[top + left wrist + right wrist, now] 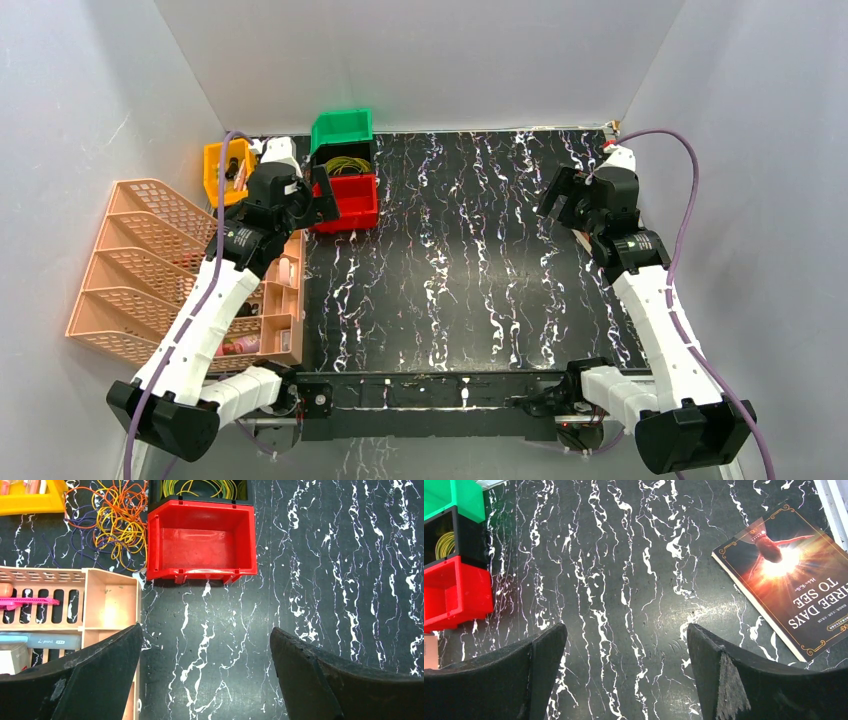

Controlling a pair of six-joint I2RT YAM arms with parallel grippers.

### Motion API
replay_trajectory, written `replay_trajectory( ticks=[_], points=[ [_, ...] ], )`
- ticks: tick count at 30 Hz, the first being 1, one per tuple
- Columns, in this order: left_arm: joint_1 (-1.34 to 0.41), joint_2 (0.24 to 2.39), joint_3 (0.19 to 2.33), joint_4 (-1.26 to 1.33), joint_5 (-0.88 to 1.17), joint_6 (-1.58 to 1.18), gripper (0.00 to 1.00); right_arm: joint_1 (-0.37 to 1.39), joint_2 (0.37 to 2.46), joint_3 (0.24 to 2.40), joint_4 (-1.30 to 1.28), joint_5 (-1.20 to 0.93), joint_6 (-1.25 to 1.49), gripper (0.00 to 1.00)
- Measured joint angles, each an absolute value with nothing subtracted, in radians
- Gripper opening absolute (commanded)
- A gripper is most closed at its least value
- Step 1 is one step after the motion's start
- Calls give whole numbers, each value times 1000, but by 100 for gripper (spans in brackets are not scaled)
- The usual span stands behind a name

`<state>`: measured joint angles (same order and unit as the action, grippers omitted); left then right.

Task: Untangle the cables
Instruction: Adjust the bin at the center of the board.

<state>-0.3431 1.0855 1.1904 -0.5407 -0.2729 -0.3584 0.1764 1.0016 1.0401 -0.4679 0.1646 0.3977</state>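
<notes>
A tangle of cables [107, 525] in yellow, orange and dark purple thin loops lies on the black marble table, just left of an empty red bin [200, 572]. In the top view my left arm hides it. More yellow-green cables [200, 487] lie in the black bin behind the red one; they also show in the top view [347, 163] and the right wrist view [444, 544]. My left gripper [206, 630] is open and empty, above the table just in front of the red bin [350, 205]. My right gripper [626, 627] is open and empty over the table's right half.
A green bin [340, 128] stands stacked behind the black one. A yellow bin [222, 165] stands at the back left. A peach file rack [130, 260] and a divided organiser [110, 600] line the left edge. A book [794, 580] lies at the far right.
</notes>
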Motion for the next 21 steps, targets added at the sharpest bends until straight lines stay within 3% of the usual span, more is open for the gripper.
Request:
replay_trajectory(
  ticks=[14, 21],
  points=[
    [-342, 1094, 1200, -543, -299, -316, 98, 176, 948, 1041, -437, 122, 384, 98],
    [-315, 1266, 1402, -606, -345, -277, 98, 176, 863, 1029, -393, 131, 376, 98]
  ],
)
